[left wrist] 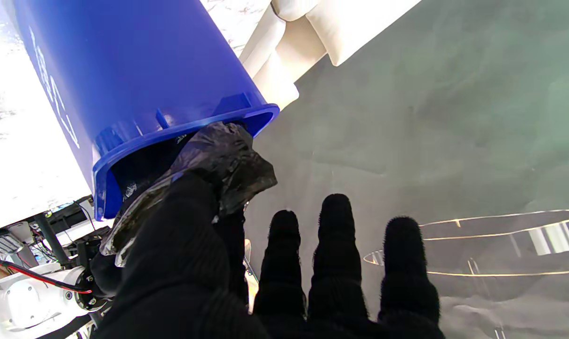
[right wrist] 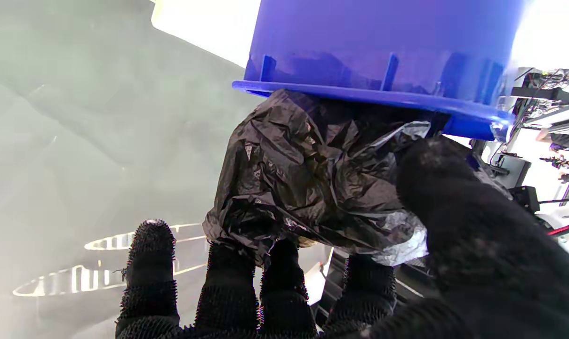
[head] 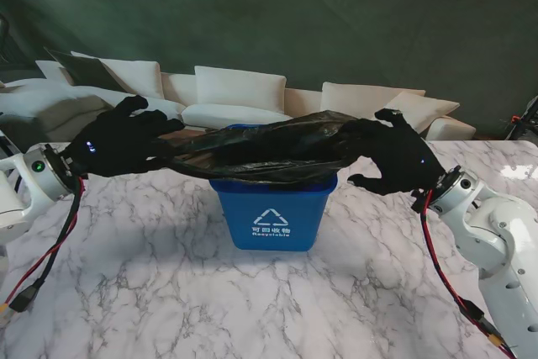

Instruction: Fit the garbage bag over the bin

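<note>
A blue recycling bin (head: 271, 212) stands upright in the middle of the marble table. A black garbage bag (head: 261, 150) is stretched wide over its mouth, hanging partly into it. My left hand (head: 118, 145) pinches the bag's left end beside the rim, thumb and forefinger closed on the plastic (left wrist: 228, 160), other fingers (left wrist: 336, 245) spread free. My right hand (head: 395, 157) holds the bag's right end, bunched plastic (right wrist: 312, 179) at the fingers, thumb standing apart from it, just off the bin's rim (right wrist: 359, 96). The bag hides the bin's inside.
The marble table (head: 168, 292) stretches around the bin. White sofas (head: 239, 94) and a dark green curtain stand behind the table's far edge. Red and black cables (head: 50, 250) hang from both forearms near the table's sides.
</note>
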Tool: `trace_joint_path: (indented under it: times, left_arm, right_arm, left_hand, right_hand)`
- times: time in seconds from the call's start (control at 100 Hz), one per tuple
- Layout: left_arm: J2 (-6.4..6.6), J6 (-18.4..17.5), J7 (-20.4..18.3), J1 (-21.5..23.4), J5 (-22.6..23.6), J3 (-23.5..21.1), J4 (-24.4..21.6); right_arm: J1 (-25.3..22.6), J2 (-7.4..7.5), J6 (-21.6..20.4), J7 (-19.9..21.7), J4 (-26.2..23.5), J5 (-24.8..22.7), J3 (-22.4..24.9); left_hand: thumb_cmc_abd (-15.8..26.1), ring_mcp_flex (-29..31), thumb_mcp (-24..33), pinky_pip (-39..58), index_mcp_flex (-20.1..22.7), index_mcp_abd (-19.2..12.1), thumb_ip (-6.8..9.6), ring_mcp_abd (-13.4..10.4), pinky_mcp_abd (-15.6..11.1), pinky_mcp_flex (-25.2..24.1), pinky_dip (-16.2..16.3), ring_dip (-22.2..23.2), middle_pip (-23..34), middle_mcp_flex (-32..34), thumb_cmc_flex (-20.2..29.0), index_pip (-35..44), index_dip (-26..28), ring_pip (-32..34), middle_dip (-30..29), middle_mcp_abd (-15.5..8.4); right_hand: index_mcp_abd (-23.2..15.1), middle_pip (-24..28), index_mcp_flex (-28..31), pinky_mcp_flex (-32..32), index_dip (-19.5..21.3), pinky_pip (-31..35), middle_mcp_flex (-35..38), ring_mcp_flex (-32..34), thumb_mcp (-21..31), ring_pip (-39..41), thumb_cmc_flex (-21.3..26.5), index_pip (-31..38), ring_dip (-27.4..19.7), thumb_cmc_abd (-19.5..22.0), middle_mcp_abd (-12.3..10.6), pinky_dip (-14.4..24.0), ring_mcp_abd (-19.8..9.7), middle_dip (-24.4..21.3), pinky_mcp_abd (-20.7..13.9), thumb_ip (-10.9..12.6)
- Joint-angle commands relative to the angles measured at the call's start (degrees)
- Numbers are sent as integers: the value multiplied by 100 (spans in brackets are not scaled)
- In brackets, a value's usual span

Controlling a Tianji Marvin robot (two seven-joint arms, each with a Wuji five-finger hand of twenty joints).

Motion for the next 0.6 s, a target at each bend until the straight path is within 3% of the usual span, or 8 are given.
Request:
trace_joint_path:
  times: [0.0, 0.05, 0.13, 0.25, 0.42, 0.59]
  left_arm:
    - [14, 29, -93, -62, -31, 31, 29]
    - [12, 46, -95, -82, -40, 45, 36]
    - [9, 61, -47, -99, -43, 63, 64]
    - [9, 34, 43, -50, -20, 64, 63]
    - [42, -28, 267, 84, 164, 48, 100]
    - [55, -115, 316, 142, 191, 40, 183]
  right_arm:
    - [-4, 9, -45, -143, 80, 25, -5]
    - [-15, 1, -66, -189, 88, 40, 15]
    - [-34, -21, -100, -251, 95, 100, 37]
    - [-47, -24, -104, -579, 162, -21, 14]
    - [-104, -7, -146, -757, 246, -143, -56]
    - [-112, 109, -206, -1187, 331, -678, -127]
  left_hand:
    - [195, 67, 32, 60, -169, -26, -22, -44, -19, -71, 73, 35, 52, 106, 216, 48, 18, 74, 84, 25]
    - [195, 70, 29, 65, -173, -26, -23, -49, -17, -73, 73, 38, 57, 107, 213, 53, 18, 78, 86, 26]
    - [195, 64, 35, 71, -177, -16, -21, -43, -24, -78, 71, 42, 66, 105, 226, 61, 16, 80, 91, 27]
    - [204, 63, 29, 78, -190, -23, -24, -53, -29, -86, 68, 48, 78, 102, 222, 67, 10, 85, 97, 24]
    - [206, 63, 21, 71, -199, -49, -30, -63, -38, -104, 55, 54, 98, 99, 215, 82, 0, 90, 107, 6]
    - [204, 73, 6, 67, -199, -116, -43, -70, -36, -104, 44, 55, 115, 99, 197, 85, -26, 91, 111, -13]
  right_hand:
    - [-219, -39, 303, -70, 92, -123, -73, -86, 25, -128, 37, 87, -80, 20, 78, 46, 67, -64, -72, 48]
    - [-480, -37, 491, -53, -332, -122, 44, -48, -237, -113, 399, 472, -73, 149, 72, 58, 53, -74, -84, -313]
    - [-958, -25, 1344, -24, -716, -112, 390, 41, -360, -78, 803, 887, -60, 458, 16, 69, 37, -52, -83, -387]
    - [-1229, 149, 1977, 58, -599, -52, 784, 233, -367, 38, 1024, 1085, -8, 524, -79, 94, -5, 101, -94, -443]
    - [-1633, 144, 2105, 36, -354, -22, 819, 214, -250, 91, 1280, 1087, 22, 563, -160, 99, -42, 228, -112, -491]
    - [-1611, 170, 2113, 54, -295, -19, 844, 255, -195, 130, 1296, 1057, 37, 562, -170, 97, -75, 275, -127, -516]
